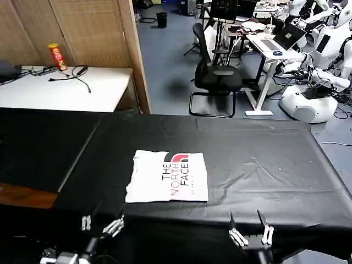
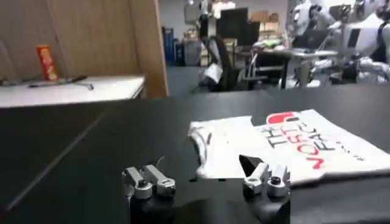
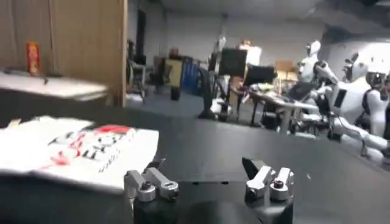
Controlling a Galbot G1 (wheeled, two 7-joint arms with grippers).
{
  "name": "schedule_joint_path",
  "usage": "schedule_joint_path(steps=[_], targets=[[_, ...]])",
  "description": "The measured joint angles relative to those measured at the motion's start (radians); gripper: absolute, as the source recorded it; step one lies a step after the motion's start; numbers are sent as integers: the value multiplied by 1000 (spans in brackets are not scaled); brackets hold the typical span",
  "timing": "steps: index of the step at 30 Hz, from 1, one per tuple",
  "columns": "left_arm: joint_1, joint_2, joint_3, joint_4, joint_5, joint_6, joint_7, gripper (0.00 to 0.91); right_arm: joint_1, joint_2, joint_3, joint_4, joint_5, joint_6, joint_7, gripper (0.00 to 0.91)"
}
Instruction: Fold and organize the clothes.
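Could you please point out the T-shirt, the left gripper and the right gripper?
T-shirt (image 1: pixel 168 177), head view, on its printed front.
Left gripper (image 1: pixel 102 224), head view, between its open fingertips.
Right gripper (image 1: pixel 252 236), head view, between its open fingertips.

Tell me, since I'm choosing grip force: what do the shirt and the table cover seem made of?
T-shirt: likely soft matte cotton knit; it lies limp in flat folded layers. Black tablecloth: probably thin woven or synthetic fabric, slightly sheeny, creased and draping over the edge.

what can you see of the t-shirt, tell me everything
The t-shirt is white, soft-looking cloth, already folded into a flat rectangle, print up: "THE NORTH FACE" in dark and red letters beside a red-black logo. It lies on the black tablecloth, near the front edge, its left side a little rumpled. Nothing else touches it; both open grippers, left and right, are short of it.
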Motion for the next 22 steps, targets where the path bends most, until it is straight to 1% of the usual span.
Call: schedule_joint_path(steps=[3,8,13,22], targets=[[42,7,-24,-7,-29,-3,-2,878,-43,-3,-2,33,10,-24,22,878],[88,17,-58,-10,-44,-5,5,878,-102,-11,5,96,51,-79,43,878],[108,24,-70,-11,-55,10,9,878,-135,-15,19,155,111,-158,51,878],[114,26,-83,-15,-60,16,15,878,-147,-15,20,183,117,-171,50,878]])
